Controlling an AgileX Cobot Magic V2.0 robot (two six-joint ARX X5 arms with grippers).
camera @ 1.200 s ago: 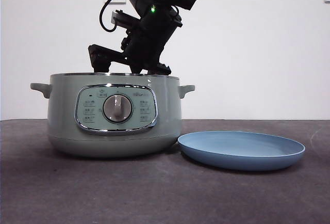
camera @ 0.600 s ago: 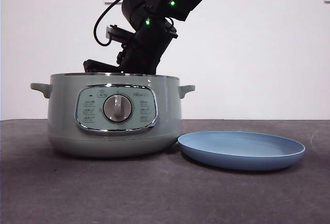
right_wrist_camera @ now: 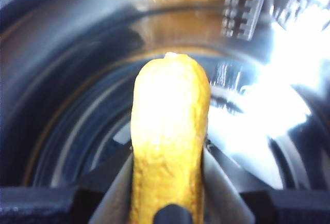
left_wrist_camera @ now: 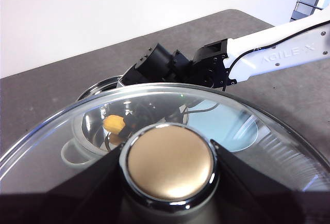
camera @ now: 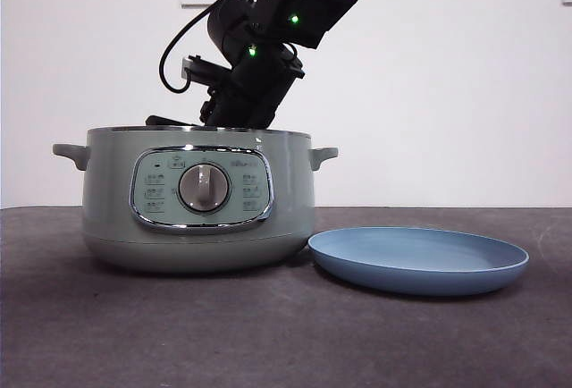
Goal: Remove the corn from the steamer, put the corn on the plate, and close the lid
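1. Gripping the corn point(right_wrist_camera: 170, 141), my right gripper point(right_wrist_camera: 167, 182) has a jaw pressed against each side of the cob, down inside the steamer point(camera: 201, 227).
2. My right arm slants down over the steamer's rim in the front view, its tip hidden behind the wall.
3. Clamped on the knob of the lid point(left_wrist_camera: 62, 141), my left gripper point(left_wrist_camera: 167, 162) holds the glass dome above the pot.
4. Beside the steamer, the plate point(camera: 418, 260) sits on the dark table point(camera: 286, 343).
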